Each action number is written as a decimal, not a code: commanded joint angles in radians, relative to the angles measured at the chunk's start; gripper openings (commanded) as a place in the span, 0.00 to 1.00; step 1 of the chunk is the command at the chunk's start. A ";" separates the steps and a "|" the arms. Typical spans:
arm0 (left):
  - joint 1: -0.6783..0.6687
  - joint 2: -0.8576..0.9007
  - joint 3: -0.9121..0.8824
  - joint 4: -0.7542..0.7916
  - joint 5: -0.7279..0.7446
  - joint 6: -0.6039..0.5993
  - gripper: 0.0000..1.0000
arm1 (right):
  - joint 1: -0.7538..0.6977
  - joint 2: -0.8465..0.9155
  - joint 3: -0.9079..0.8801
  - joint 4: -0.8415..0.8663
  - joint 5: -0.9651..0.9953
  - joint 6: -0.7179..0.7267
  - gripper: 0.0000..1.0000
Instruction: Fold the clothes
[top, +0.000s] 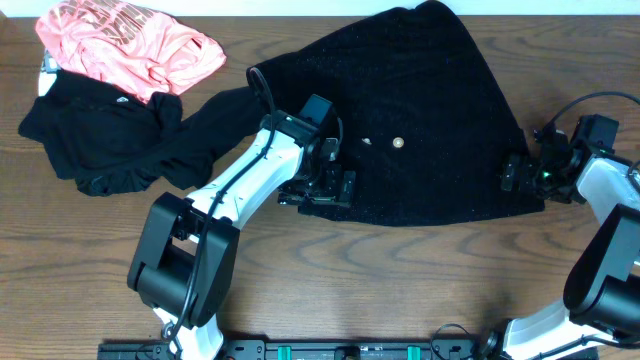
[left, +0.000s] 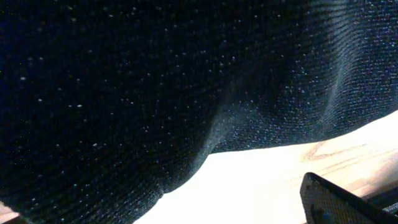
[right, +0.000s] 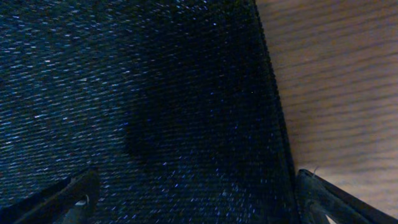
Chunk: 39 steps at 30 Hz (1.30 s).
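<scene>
A black sparkly garment (top: 420, 120) lies spread flat across the middle and right of the wooden table. My left gripper (top: 322, 188) is at its lower left edge. In the left wrist view the black knit (left: 155, 93) fills most of the frame, only the right finger (left: 348, 202) shows, set far to the side, and the other finger is hidden by cloth. My right gripper (top: 520, 172) is at the garment's lower right corner. In the right wrist view its fingers (right: 193, 199) stand wide apart over the hem edge (right: 267, 112).
A pink garment (top: 130, 45) lies crumpled at the back left, partly on a black garment (top: 110, 140) that reaches toward the left arm. A small pale button (top: 398, 143) sits on the sparkly garment. Bare wood (top: 400, 280) runs along the front.
</scene>
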 joint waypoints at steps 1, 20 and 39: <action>-0.012 0.006 -0.006 0.000 -0.005 -0.010 0.98 | -0.016 0.019 -0.006 0.010 -0.017 -0.026 0.96; -0.037 0.006 -0.006 -0.065 -0.021 -0.021 0.51 | -0.035 -0.004 -0.001 -0.206 -0.129 0.065 0.13; -0.037 -0.068 -0.006 -0.210 -0.162 -0.045 0.06 | -0.066 -0.400 0.055 -0.450 -0.083 0.143 0.10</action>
